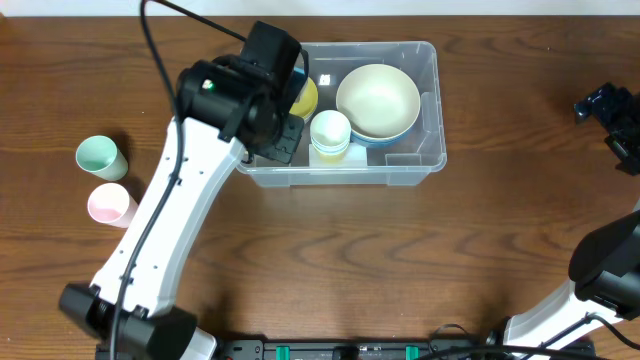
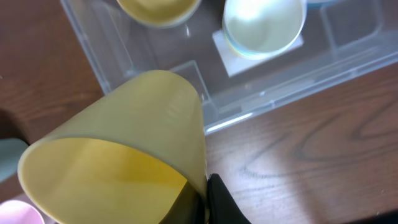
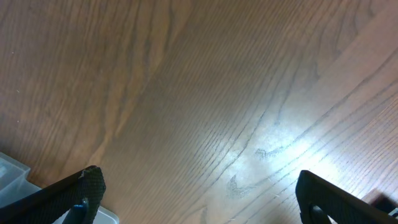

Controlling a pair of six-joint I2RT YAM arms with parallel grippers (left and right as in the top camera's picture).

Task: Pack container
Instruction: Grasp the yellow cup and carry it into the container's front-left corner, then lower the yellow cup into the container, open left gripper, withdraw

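Overhead, loose cups: green cup (image 1: pixel 100 157) and pink cup (image 1: pixel 110 205) stand close together on the worktop (image 1: pixel 330 260), well left of the container.
Left tool (image 2: pixel 202 202): pressed together on the wall of a yellow cup (image 2: pixel 124 155), which hangs tilted above the container's near left end.
Container (image 1: pixel 438 100): sits at the worktop's far middle. Clear thin plastic, probably light, slick-walled and slightly flexible; the rolled rim looks like the stiffest place to hold.
Contents: yellow bowl (image 1: pixel 305 95), cup stack (image 1: pixel 330 135), cream bowl (image 1: pixel 378 98) nested on a blue one.
Open room: bare floor shows at the near corners; the rim and cup stack are the edges to clear.
Right tool (image 3: pixel 202 196): spread wide, empty, over bare wood well right of the container.
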